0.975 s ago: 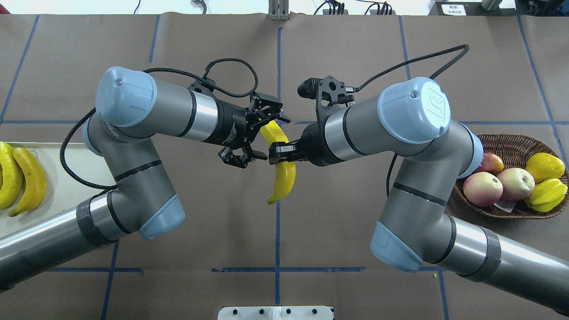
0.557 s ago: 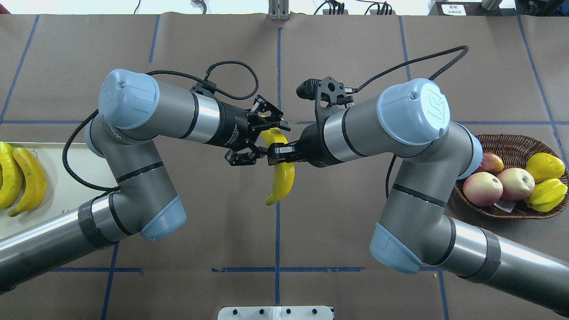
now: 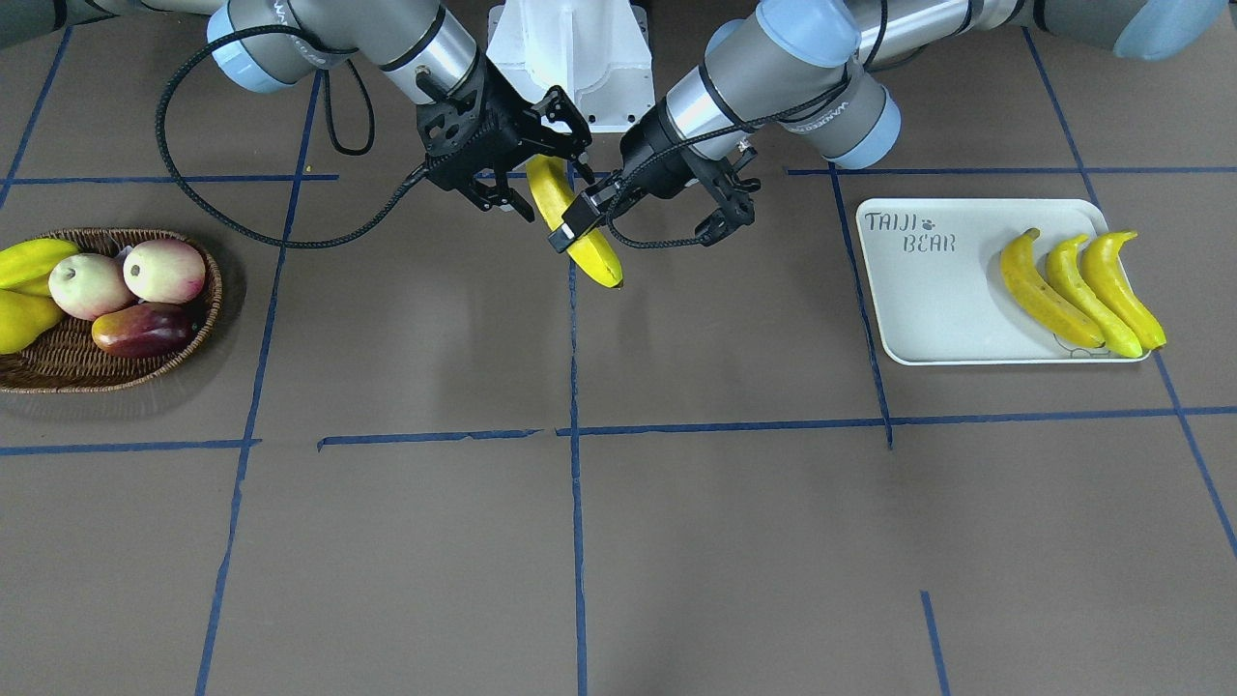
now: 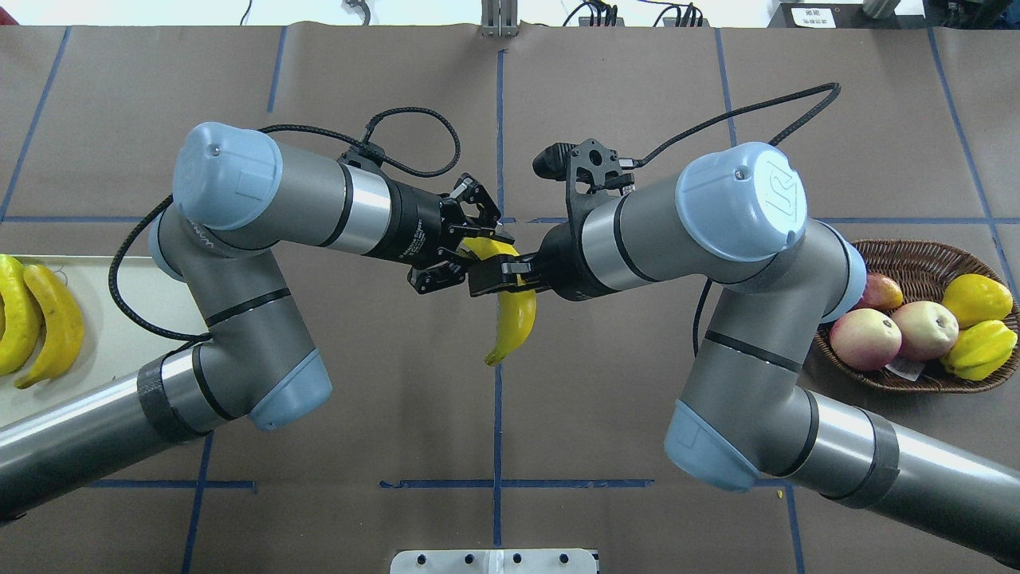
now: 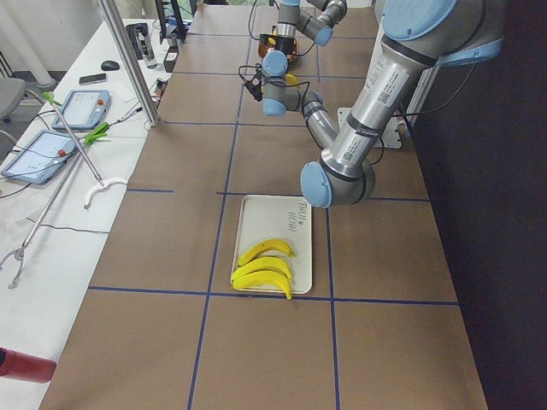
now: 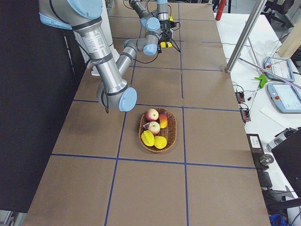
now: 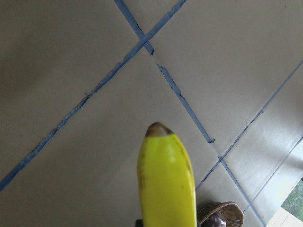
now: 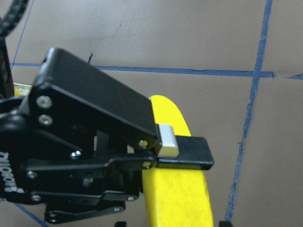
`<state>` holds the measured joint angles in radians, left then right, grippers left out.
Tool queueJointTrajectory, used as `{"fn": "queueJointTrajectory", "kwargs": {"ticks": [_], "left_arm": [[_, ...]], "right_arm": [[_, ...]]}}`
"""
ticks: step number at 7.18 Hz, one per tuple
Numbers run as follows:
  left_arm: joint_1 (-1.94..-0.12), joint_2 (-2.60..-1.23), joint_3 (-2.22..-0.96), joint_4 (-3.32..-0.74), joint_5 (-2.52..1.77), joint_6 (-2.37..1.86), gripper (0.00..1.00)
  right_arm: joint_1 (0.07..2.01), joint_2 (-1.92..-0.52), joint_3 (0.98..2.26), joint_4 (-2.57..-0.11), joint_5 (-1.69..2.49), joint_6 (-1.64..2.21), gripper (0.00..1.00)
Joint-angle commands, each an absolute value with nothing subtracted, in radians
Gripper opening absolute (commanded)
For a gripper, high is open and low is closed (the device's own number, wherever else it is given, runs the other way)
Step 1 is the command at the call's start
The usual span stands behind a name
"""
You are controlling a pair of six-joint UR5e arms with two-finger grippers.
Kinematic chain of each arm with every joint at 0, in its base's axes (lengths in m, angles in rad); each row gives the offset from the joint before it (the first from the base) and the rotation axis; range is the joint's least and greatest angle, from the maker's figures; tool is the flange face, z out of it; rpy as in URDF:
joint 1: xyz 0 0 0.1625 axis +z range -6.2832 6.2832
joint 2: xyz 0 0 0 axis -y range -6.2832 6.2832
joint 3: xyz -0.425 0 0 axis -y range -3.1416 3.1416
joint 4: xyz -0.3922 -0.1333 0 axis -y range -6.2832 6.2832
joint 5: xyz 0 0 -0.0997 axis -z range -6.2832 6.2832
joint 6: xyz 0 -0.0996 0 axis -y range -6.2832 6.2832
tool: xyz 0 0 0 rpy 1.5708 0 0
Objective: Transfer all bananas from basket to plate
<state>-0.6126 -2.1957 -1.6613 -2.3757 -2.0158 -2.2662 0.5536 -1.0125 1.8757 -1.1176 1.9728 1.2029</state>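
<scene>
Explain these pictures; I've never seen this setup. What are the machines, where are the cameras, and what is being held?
Two robot arms work at a brown table. Four fixed cameras look from above, from the front and from each end; two more ride on the wrists. The left gripper holds a banana in mid-air; the right gripper has its fingers around it too, but is opening to let go. Three bananas lie on the white plate; the basket holds only other fruit.

One bright-yellow banana [image 4: 514, 315] with a dark tip is held tilted above the table's middle, clamped by the left gripper only. Three more bananas [image 3: 1078, 287] are laid side by side on the white "TAIJI BEAR" plate [image 3: 928, 300]. The brown wicker basket [image 3: 58, 362] is left holding only other fruit.
</scene>
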Motion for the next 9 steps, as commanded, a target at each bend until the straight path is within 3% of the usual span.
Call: {"fn": "queueJointTrajectory", "kwargs": {"ticks": [1, 4, 5, 9], "left_arm": [[-0.632, -2.156, -1.661, -2.373, -2.013, -2.257, 0.00], [-0.751, -2.004, -1.680, -2.368, -2.010, -2.170, 0.00], [-0.802, -1.886, -1.706, -2.370, -2.003, -2.101, 0.00], [-0.923, -1.550, -1.706, -2.370, -2.019, -1.578, 0.00]], "right_arm": [[0.580, -1.035, 1.885, -1.126, 2.003, 1.201, 0.99], [0.696, -1.164, 1.887, -1.129, 2.123, 1.190, 0.99], [0.733, -1.224, 1.882, -1.131, 2.125, 1.187, 0.99], [0.856, -1.284, 1.887, -1.478, 2.125, 0.786, 0.99]]}}
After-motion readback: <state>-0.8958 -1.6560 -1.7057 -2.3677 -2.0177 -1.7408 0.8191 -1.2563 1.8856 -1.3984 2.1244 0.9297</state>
